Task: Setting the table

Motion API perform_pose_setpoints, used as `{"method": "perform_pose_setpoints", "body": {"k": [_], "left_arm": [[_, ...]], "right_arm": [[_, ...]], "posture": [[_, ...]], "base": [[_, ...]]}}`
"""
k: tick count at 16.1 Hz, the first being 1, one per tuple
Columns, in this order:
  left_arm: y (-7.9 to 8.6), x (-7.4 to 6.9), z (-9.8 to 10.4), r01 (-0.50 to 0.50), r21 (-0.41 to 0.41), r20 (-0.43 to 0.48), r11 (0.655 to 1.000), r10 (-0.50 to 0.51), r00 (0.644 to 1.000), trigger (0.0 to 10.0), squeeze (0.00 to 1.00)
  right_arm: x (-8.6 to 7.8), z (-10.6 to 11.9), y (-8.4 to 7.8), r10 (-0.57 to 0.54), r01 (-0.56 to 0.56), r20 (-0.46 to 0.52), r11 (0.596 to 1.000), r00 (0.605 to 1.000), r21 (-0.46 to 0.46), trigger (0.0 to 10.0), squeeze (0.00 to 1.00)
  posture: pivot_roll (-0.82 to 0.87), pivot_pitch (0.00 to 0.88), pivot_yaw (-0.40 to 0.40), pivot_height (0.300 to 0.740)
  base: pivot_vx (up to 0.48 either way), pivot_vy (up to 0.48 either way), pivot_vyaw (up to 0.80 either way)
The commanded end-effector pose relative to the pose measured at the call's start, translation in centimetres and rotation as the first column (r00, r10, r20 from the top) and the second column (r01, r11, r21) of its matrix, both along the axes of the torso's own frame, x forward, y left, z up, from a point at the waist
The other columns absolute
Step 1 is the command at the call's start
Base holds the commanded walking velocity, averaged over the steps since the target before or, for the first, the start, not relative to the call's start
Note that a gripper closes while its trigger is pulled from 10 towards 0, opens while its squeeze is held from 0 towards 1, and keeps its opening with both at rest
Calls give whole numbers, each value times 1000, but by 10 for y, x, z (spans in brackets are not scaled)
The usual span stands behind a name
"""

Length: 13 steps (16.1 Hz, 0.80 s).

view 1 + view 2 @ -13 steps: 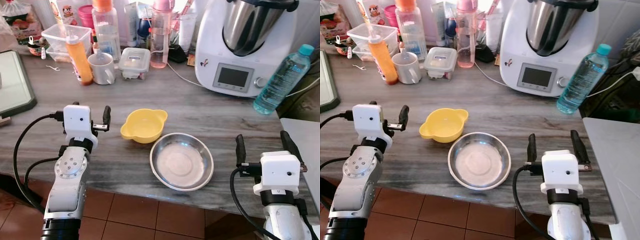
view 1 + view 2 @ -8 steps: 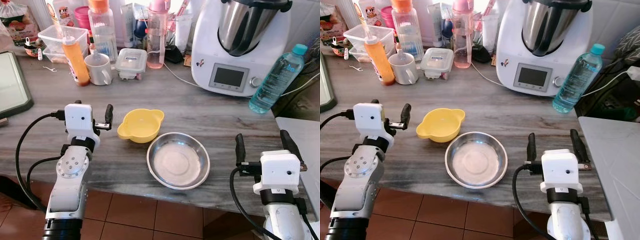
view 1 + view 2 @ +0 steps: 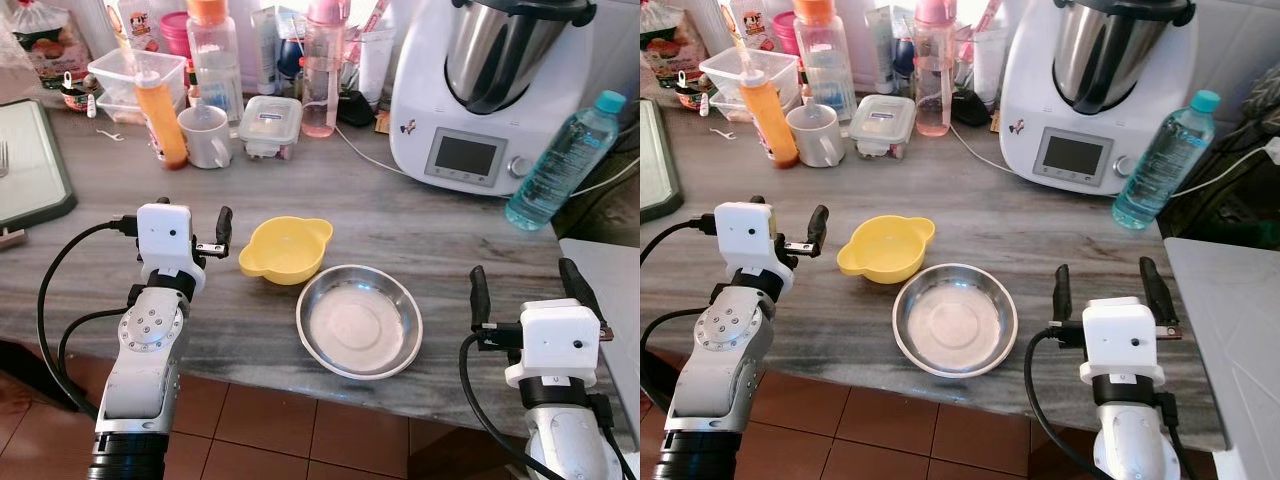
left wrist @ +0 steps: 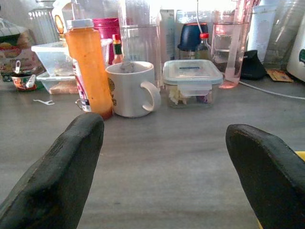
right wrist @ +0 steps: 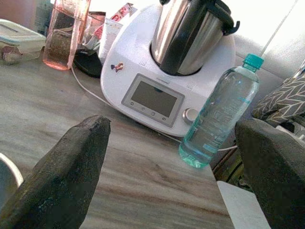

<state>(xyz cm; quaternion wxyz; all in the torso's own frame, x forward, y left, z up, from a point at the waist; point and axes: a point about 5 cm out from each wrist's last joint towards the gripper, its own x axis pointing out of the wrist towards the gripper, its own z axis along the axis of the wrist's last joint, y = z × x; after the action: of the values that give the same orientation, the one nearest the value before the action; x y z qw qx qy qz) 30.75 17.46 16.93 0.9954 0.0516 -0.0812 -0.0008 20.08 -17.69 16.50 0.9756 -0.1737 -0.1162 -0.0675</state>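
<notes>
A yellow two-handled bowl (image 3: 286, 248) sits on the grey wood-grain counter (image 3: 420, 230). A round steel dish (image 3: 359, 322) lies just in front of it and to its right, nearly touching it. My left gripper (image 3: 195, 225) hovers open just left of the yellow bowl, with nothing between its fingers (image 4: 62, 167). A sliver of the yellow bowl (image 4: 300, 155) peeks past one finger in the left wrist view. My right gripper (image 3: 525, 292) stands open and empty near the counter's front edge, right of the steel dish, whose rim (image 5: 7, 176) shows in the right wrist view.
At the back stand a white kitchen machine (image 3: 490, 90), a water bottle (image 3: 565, 160), a white mug (image 3: 205, 135), an orange sauce bottle (image 3: 160, 120), a lidded box (image 3: 270, 125) and a pink bottle (image 3: 318, 70). A tray (image 3: 30, 165) lies at far left. Tiled floor (image 3: 280, 440) is below the edge.
The head camera swayed a little, shifting the whole picture. My left gripper edged slightly closer to the yellow bowl. Both grippers stay open and the bowls have not moved.
</notes>
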Motion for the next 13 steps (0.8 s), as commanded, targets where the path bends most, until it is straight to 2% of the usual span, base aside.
{"method": "perform_pose_setpoints", "body": {"k": [1, 6, 13], "left_arm": [[-3, 1, 4, 3, 11, 8, 1000, -3, 1000, 10000, 0], [-4, 4, 4, -3, 18, 5, 1000, 3, 1000, 10000, 0], [-5, 5, 5, 1, 20, 1, 1000, -1, 1000, 10000, 0]], "right_arm": [[-1, 0, -3, -14, 14, -2, 1000, 1000, -8, 10000, 0], [1, 0, -5, -15, 15, -1, 1000, 1000, -11, 10000, 0], [2, 0, -6, -17, 17, -1, 1000, 1000, 11, 10000, 0]], "posture": [[145, 116, -44, 740], [145, 102, -46, 740], [148, 103, -47, 740]], "base": [[0, 0, 0], [-118, 0, 0], [-268, 0, 0]]}}
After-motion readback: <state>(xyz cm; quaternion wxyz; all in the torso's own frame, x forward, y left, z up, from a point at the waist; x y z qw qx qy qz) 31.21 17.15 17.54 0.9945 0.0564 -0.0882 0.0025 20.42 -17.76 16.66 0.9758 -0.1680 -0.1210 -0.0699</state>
